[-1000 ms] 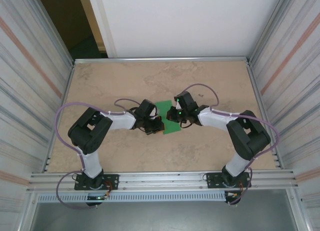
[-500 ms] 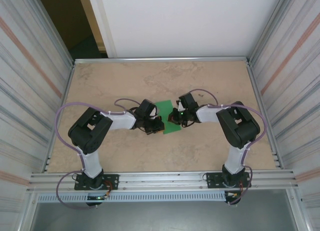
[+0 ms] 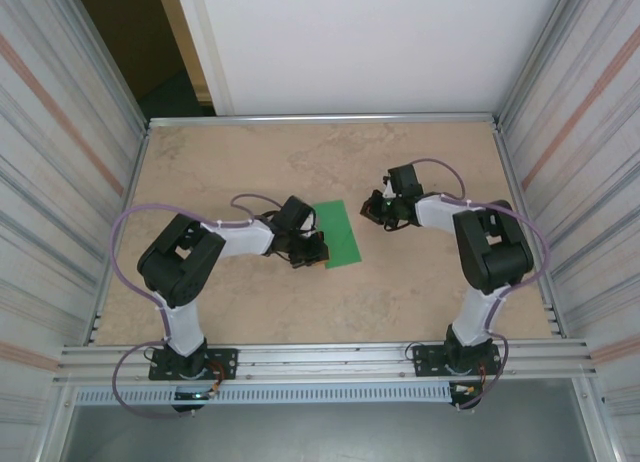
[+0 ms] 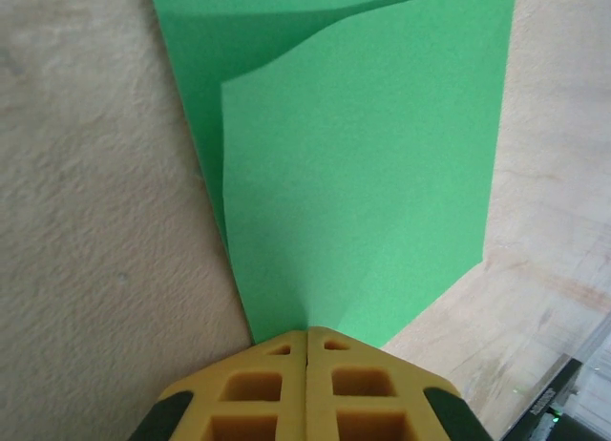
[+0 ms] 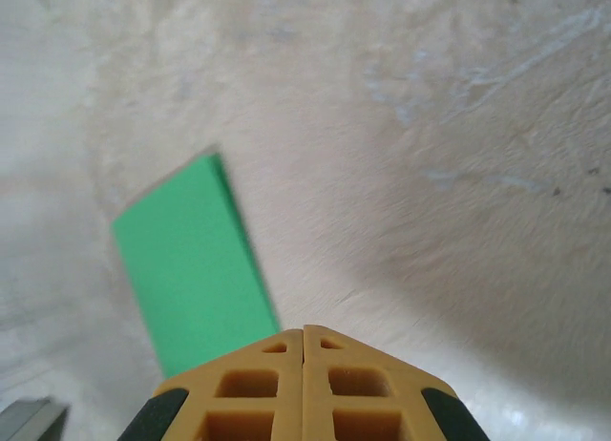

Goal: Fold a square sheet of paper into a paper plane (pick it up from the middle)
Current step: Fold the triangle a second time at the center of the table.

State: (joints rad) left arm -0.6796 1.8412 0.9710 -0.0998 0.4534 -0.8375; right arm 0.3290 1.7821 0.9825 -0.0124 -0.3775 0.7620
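The square sheet of paper (image 3: 338, 234) is bright green and lies on the table folded into a narrow two-layer rectangle. In the left wrist view its upper layer (image 4: 372, 174) bows up slightly off the lower one. My left gripper (image 3: 316, 254) is shut, and its yellow tips (image 4: 306, 331) rest on the sheet's near left corner. I cannot tell whether they pinch the paper. My right gripper (image 3: 370, 210) is shut and holds nothing, a little to the right of the sheet. In the right wrist view, the paper (image 5: 191, 269) lies left of the right gripper (image 5: 304, 328). The paper plane is not finished yet.
The beige marbled table (image 3: 250, 162) is fenced by a metal rail (image 3: 320, 118) at the back and corrugated walls (image 3: 60, 182) on both sides. The arm bases (image 3: 190, 362) stand on the near rail. Purple cables loop beside each arm.
My right gripper has drawn back off the paper, toward the back and to the right, and the sheet now lies uncovered. The left gripper has stayed at the sheet's near left corner.
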